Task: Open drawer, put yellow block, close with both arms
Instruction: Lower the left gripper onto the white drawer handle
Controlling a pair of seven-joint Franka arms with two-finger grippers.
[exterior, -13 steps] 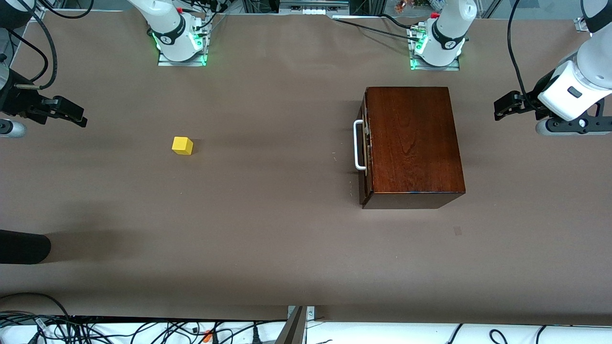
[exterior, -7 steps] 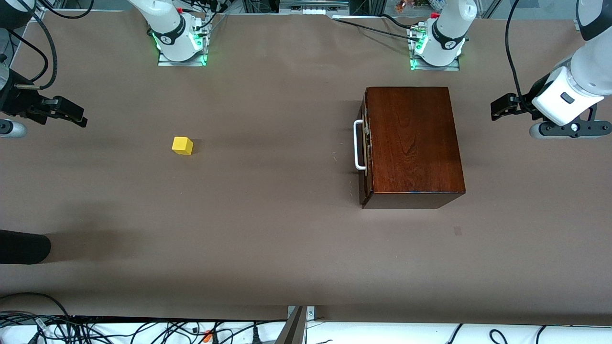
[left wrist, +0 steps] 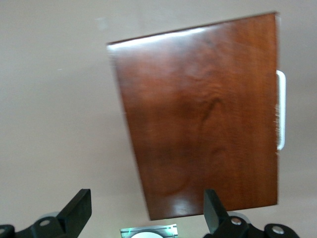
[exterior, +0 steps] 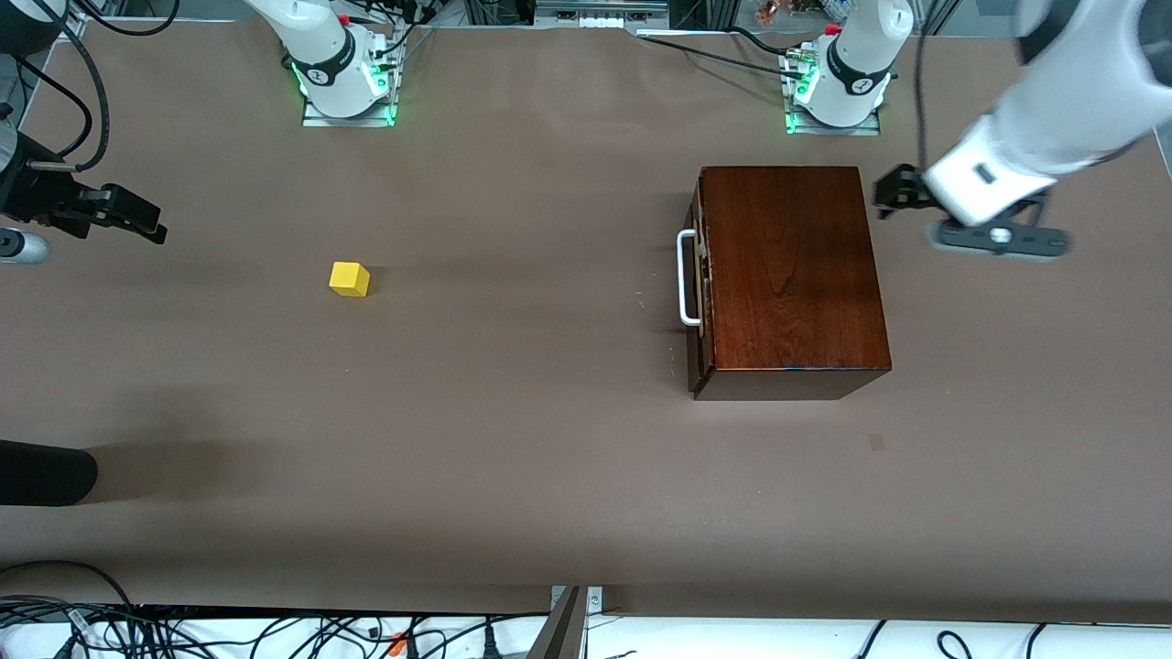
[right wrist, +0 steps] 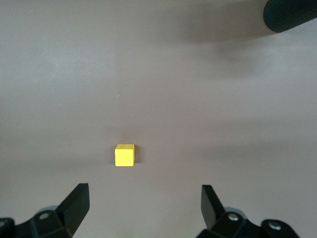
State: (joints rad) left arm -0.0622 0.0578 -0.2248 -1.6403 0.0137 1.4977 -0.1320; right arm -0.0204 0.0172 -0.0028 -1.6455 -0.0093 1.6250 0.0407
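Sitting alone on the surface (exterior: pixel 513 439), the yellow block (exterior: pixel 349 279) lies well apart from the right pincer (exterior: pixel 137 220), fingers spread; the left pincer (exterior: pixel 893 194), spread too, hovers beside the closed drawer (exterior: pixel 700 275).

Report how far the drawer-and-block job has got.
Done: nothing; the dark reddish-brown wooden box's drawer is shut. In hand: the left gripper, open, is in the air beside the box. Left: opening, loading the small yellow cube, which sits on the table, then closing. The right gripper waits open.
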